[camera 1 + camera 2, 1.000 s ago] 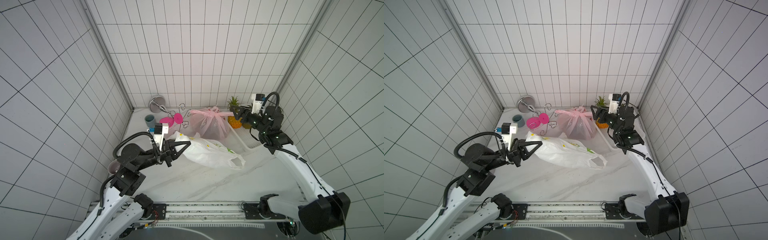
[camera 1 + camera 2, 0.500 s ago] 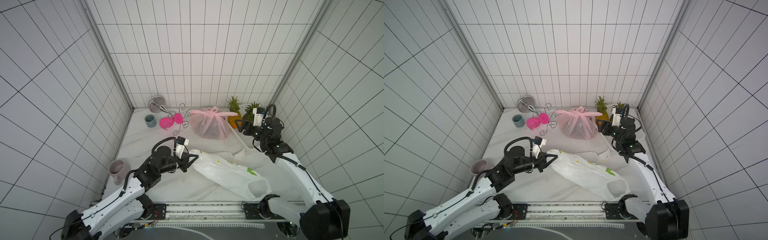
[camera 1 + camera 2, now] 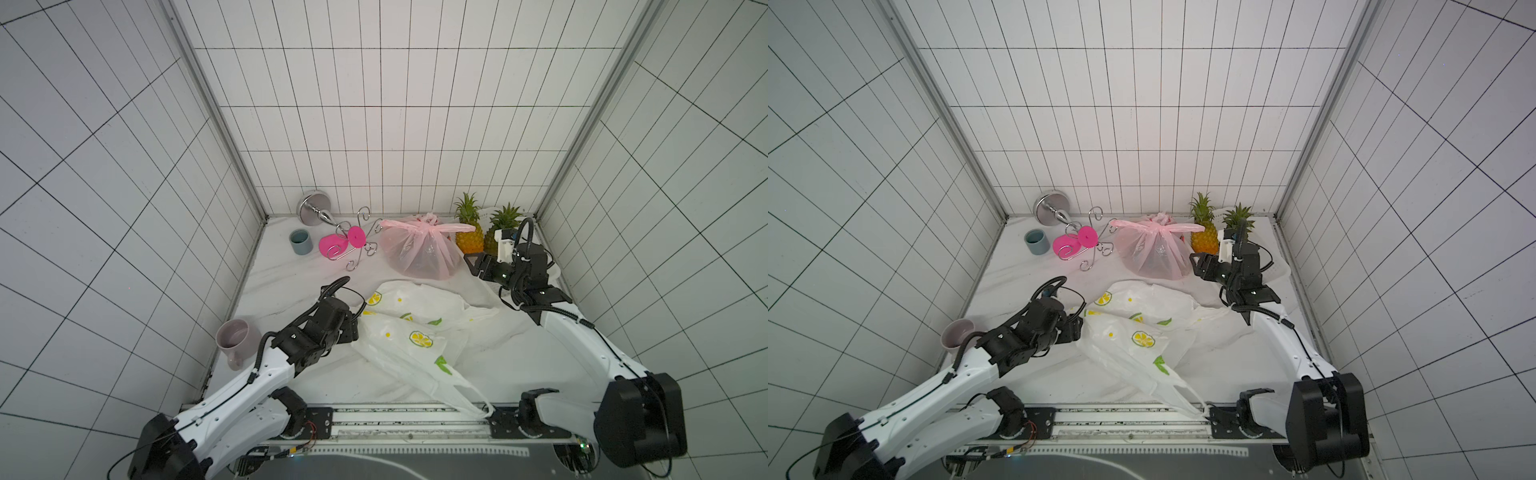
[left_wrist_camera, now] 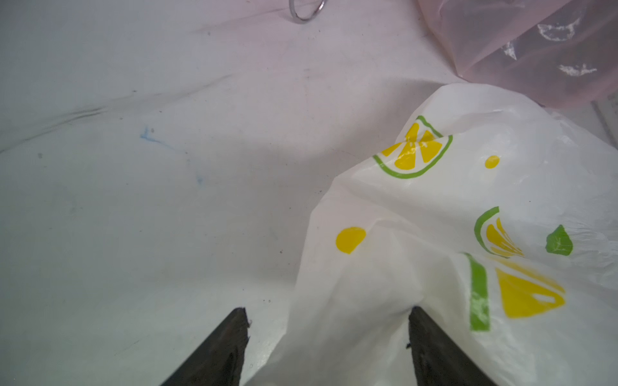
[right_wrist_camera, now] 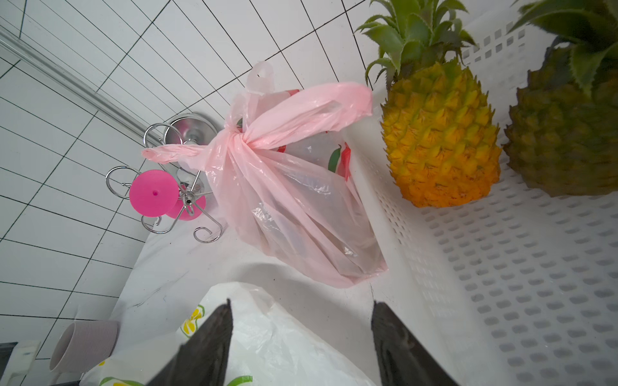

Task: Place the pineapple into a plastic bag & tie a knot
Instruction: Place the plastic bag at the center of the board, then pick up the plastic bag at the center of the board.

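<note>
white tabletop (image 5: 174,267); basket (image 5: 501,267) perforations under pineapple (image 5: 438,133), right wrist view only

No readable text, label, brand or number shows on anything in view.

left gripper (image 4: 326,308) spread open, lemon-print bag (image 4: 434,217) lying loose below its fingers.
</note>
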Motion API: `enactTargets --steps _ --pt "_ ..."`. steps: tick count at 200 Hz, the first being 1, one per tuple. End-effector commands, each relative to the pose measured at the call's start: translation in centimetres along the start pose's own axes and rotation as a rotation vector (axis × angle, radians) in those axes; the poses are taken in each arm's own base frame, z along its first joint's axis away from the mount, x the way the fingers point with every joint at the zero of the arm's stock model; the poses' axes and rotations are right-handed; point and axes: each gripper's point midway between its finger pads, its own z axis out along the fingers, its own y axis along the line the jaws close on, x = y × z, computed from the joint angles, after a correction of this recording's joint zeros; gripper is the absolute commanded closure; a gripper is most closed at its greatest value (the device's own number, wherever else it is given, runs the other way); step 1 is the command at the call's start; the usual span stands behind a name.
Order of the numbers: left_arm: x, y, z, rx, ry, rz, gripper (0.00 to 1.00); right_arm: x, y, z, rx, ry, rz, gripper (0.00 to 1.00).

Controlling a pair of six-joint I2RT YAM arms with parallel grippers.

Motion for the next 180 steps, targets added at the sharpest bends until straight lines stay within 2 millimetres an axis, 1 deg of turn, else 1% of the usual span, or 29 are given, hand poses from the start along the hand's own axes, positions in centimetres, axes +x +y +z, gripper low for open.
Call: enactTargets --steps 1,5,13,23,33,42,51,62,76,82,87,93,102,106,119,125,142,167,180 --pt "-4.5 -0.4 -4.6 0.013 -0.176 -0.079 0.2 2.5 -0.6 0.4 -0.025 0.051 0.025 0.34" --pt "-5.1 -0.6 -5.4 0.02 -0.202 -0.078 0.18 2.7 -0.7 0.4 -0.024 0.057 0.029 0.34" --pt "-6.3 -0.9 -7.0 0.018 -0.247 -0.06 0.16 3.2 -0.9 0.4 -0.022 0.067 0.035 0.34" --pt "-7.4 -1.3 -8.3 -0.009 -0.272 -0.005 0.16 3.8 -1.0 0.3 -0.024 0.081 0.045 0.34" --pt "-7.6 -2.1 -8.5 -0.051 -0.257 0.079 0.16 4.5 -1.2 0.3 -0.024 0.092 0.051 0.34" --pt "-7.2 -4.1 -8.0 -0.036 -0.219 0.187 0.16 4.9 -1.5 0.2 -0.015 0.098 0.056 0.34" --pt "-5.7 -7.2 -6.8 0.026 -0.156 0.319 0.16 5.1 -1.9 0.1 0.005 0.096 0.062 0.34" --pt "-3.0 -10.9 -5.2 0.093 -0.082 0.478 0.16 5.0 -2.4 -0.2 0.031 0.088 0.067 0.32" --pt "1.3 -15.5 -3.6 0.187 -0.018 0.703 0.15 5.0 -3.0 -0.7 0.05 0.086 0.09 0.29" --pt "3.6 -17.5 -3.3 0.237 0.011 0.801 0.14 4.9 -3.3 -0.9 0.053 0.083 0.103 0.29" --pt "4.9 -18.9 -2.9 0.263 0.027 0.857 0.13 5.0 -3.6 -1.1 0.057 0.081 0.113 0.28" --pt "6.4 -20.0 -2.3 0.277 0.051 0.91 0.12 5.0 -4.0 -1.3 0.061 0.079 0.127 0.27" --pt "7.8 -21.5 -1.5 0.284 0.079 0.971 0.12 5.0 -4.7 -1.8 0.071 0.075 0.148 0.26" --pt "8.2 -21.9 -1.1 0.272 0.084 0.997 0.12 5.0 -5.0 -2.0 0.074 0.073 0.158 0.26" --pt "8.5 -22.9 0.0 0.216 0.073 1.044 0.12 5.1 -6.0 -2.8 0.085 0.06 0.191 0.25" --pt "8.4 -23.7 0.2 0.213 0.066 1.051 0.11 5.1 -6.3 -3.2 0.087 0.052 0.203 0.25" --pt "8.9 -25.3 0.7 0.231 0.072 1.074 0.11 5.0 -7.0 -4.1 0.094 0.028 0.223 0.24" --pt "9.7 -26.2 1.7 0.228 0.092 1.108 0.1 4.9 -7.5 -5.1 0.102 0.002 0.239 0.24" --pt "10.0 -26.8 1.8 0.239 0.098 1.105 0.1 4.9 -7.7 -5.4 0.105 -0.005 0.243 0.23"
